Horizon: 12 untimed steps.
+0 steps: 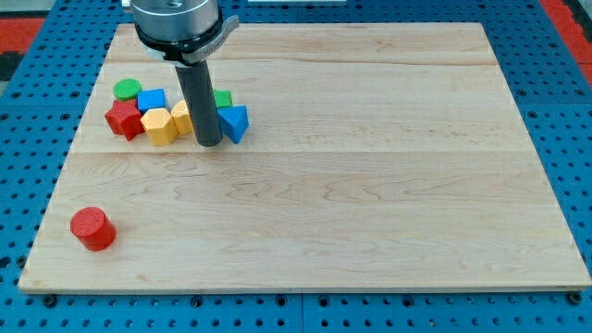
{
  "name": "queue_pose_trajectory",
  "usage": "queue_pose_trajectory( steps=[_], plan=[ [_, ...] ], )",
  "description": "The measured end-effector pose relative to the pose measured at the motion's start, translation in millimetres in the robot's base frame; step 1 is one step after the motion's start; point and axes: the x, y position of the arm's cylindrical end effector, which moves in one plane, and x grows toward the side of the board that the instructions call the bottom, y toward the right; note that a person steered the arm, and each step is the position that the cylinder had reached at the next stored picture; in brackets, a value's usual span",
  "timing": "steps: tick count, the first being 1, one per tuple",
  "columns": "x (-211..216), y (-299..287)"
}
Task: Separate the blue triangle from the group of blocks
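Observation:
The blue triangle [235, 122] sits at the right end of a cluster of blocks in the view's upper left. My tip [209, 143] rests on the board just left of the triangle, touching or nearly touching it. The rod hides part of the cluster. Left of the rod are a yellow block [182, 117], a yellow hexagon-like block [160, 126], a red star-shaped block [123, 120], a blue cube [151, 99] and a green cylinder [127, 89]. A green block [223, 98] peeks out behind the rod, above the triangle.
A red cylinder [92, 228] stands alone near the view's lower left corner of the wooden board [370, 185]. Blue perforated table surface surrounds the board.

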Motion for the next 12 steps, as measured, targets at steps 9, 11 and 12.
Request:
queue_pose_trajectory(
  steps=[9, 11, 12],
  plan=[
    [0.3, 29.4],
    [-23.5, 37.1],
    [-23.6, 52.1]
  ],
)
